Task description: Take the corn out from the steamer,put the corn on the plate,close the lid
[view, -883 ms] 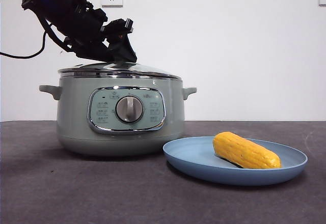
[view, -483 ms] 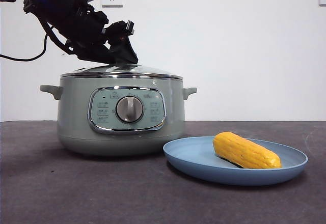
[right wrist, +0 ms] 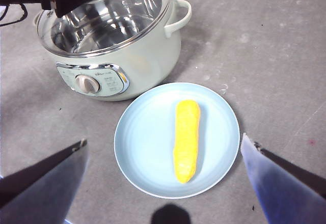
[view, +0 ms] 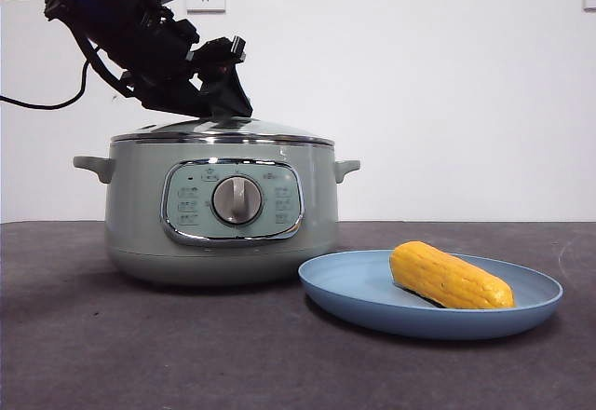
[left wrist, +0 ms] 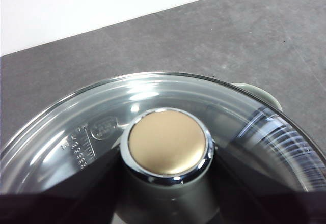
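My left gripper (view: 223, 88) still pinches the knob of the glass lid (view: 222, 130), which has just settled flat onto the steamer (view: 219, 210), the corn (right wrist: 186, 140) lies on the blue plate (right wrist: 137, 147) at the steamer's four o'clock, and my right gripper (right wrist: 168, 183) hangs wide open above, so I think only letting go is left.

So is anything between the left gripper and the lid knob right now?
Nothing visible. The left gripper is right down at the lid, its jaws on either side of the knob. The lid sits on the steamer, and the corn is well off to the side on the plate.
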Tool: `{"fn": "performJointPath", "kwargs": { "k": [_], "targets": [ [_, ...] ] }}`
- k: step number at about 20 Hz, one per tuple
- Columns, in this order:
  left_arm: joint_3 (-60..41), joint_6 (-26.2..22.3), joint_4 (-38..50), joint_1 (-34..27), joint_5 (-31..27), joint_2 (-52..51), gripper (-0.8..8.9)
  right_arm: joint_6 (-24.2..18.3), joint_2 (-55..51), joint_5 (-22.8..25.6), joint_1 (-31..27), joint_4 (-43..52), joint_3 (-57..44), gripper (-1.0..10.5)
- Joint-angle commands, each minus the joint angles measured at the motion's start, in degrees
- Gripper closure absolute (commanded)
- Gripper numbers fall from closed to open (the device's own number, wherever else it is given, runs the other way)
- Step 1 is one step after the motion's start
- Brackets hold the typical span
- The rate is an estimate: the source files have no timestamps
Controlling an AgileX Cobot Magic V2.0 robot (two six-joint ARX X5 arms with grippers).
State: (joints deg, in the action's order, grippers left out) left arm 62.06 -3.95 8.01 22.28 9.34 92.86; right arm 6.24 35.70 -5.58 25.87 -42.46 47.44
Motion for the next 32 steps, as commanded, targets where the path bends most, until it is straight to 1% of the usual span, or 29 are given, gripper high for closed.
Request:
{"fn": "performJointPath", "kwargs": {
  "k": [1,6,11,13,15,18,20,28,32],
  "targets": [
    [-0.81,-0.57,-2.21,-0.28,-0.22,0.55,3.45,0.39,-0.09,-0.04,0.07,0.15,-0.55,4.4],
    [-0.81,-0.59,-2.97,-0.28,-0.26,-3.54,3.45,0.39,-0.09,-0.02,0.07,0.15,-0.57,4.4],
    [-0.81,-0.59,-7.89,-0.26,-0.22,-12.79,3.46,0.35,-0.09,-0.07,0.07,0.15,-0.55,4.4],
    [-0.81,-0.57,-12.90,-0.26,-0.20,-17.99,3.46,0.26,-0.09,-0.11,0.07,0.13,-0.55,4.4],
    [-0.81,-0.57,-20.22,-0.26,-0.17,-23.56,3.46,-0.50,-0.09,-0.52,0.07,0.09,-0.55,4.4],
    [-0.81,-0.55,-33.53,-0.22,0.61,-31.78,3.46,-1.79,0.22,-0.79,0.07,-0.85,-0.57,4.4],
    [-0.81,-0.50,-41.38,-0.22,3.41,-36.11,3.46,-1.81,0.31,-3.56,0.07,-2.34,-0.55,4.5],
    [-0.81,-0.33,-56.89,-0.22,12.15,-42.14,3.46,-2.34,1.66,-10.73,0.07,-6.14,-0.57,4.5],
    [-0.81,-0.33,-61.68,-0.22,13.64,-42.34,3.56,-2.69,2.19,-11.04,0.07,-7.69,-0.55,4.5]
  ]
}}
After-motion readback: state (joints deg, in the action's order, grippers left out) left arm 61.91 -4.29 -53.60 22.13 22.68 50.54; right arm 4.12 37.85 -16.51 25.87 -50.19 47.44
